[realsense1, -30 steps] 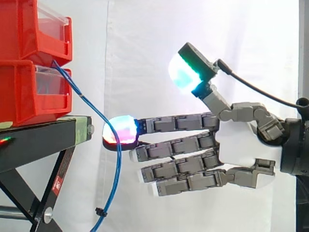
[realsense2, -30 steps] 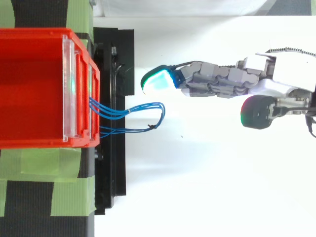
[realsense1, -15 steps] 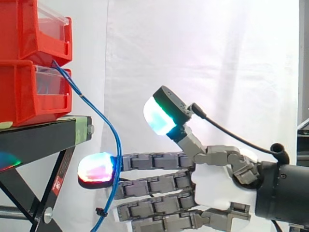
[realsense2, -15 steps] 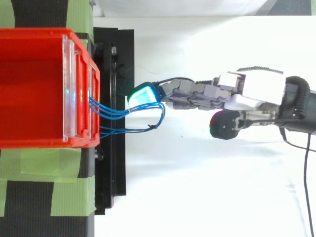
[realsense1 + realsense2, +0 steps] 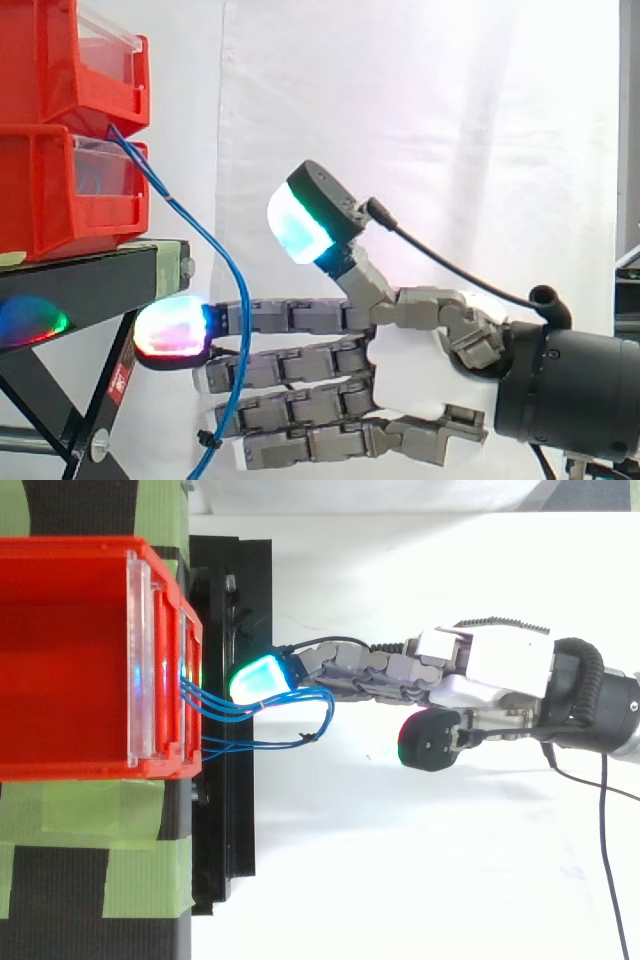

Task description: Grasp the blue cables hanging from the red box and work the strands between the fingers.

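Observation:
Thin blue cables [image 5: 229, 300] hang in a loop from the lower red box [image 5: 70, 190] and drop past the black stand [image 5: 90, 285]. From above, the blue cables [image 5: 290, 705] run out of the red box [image 5: 70, 655] as two bundles of strands. My hand [image 5: 420, 370] reaches in from the right with straight fingers and a raised thumb. Its fingers lie level across the hanging strands, and the top fingertip [image 5: 172, 330] glows just under the stand's edge. In the top view the hand [image 5: 480, 665] has its fingertip [image 5: 260, 678] touching the upper strands. The hand is open and grips nothing.
A second red box [image 5: 75, 60] is stacked on the lower one. The stand's slanted legs [image 5: 110, 400] run down at the lower left. Green tape [image 5: 100, 810] covers the stand's top beside the boxes. A white curtain fills the background.
The hand has moved left toward the stand and dropped lower. Its fingers now reach the hanging cables and cross them, where a second ago the fingertip was at the loop.

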`<state>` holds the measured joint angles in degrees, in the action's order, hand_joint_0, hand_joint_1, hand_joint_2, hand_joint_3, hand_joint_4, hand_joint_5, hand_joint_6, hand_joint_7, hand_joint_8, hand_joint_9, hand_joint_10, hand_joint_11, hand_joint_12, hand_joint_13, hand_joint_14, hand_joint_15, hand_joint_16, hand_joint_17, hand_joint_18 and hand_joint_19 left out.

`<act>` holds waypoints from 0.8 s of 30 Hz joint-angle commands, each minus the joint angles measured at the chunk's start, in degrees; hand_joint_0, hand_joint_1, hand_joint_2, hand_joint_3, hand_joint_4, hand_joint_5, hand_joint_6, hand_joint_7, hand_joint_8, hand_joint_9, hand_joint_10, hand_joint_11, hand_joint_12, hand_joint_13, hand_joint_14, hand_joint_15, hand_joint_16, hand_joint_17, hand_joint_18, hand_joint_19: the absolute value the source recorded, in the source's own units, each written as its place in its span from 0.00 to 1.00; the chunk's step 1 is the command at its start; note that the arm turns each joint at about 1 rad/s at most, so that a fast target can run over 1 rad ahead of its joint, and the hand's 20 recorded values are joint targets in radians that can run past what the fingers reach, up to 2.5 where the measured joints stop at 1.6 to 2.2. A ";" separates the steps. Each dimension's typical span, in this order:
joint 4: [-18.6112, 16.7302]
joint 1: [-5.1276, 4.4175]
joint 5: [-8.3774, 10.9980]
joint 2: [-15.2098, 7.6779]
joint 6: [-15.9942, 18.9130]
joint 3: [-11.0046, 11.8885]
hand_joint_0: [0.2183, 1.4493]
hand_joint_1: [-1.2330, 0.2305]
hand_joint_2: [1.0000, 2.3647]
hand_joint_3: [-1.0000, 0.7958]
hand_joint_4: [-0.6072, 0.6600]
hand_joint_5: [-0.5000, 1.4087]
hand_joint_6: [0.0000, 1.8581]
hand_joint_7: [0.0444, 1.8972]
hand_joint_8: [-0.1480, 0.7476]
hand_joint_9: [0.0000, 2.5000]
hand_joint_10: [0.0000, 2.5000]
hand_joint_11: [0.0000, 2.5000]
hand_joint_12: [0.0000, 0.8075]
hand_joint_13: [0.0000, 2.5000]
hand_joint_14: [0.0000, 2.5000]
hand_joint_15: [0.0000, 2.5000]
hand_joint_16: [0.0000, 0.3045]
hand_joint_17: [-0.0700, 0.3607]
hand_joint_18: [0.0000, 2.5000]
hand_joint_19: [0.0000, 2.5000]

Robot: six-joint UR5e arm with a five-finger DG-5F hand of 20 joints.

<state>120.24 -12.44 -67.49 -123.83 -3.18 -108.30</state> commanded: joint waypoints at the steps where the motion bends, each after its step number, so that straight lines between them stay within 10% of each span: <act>1: -0.18 0.22 -0.19 -2.21 0.20 1.60 0.33 0.61 0.00 0.00 0.57 0.01 0.00 0.34 0.48 0.00 0.00 0.07 0.44 0.00 0.00 0.09 0.24 0.54 0.00 0.09; 6: 0.34 0.49 -2.65 -4.31 5.03 4.41 0.33 0.61 0.00 0.00 0.57 0.01 0.00 0.34 0.48 0.00 0.00 0.08 0.45 0.00 0.00 0.09 0.24 0.54 0.00 0.09; 24: 3.86 0.66 -6.96 -4.23 5.56 4.50 0.34 0.61 0.00 0.00 0.57 0.02 0.00 0.34 0.49 0.00 0.00 0.09 0.45 0.00 0.00 0.10 0.23 0.54 0.00 0.10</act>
<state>123.92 -11.86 -73.68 -128.07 2.36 -103.80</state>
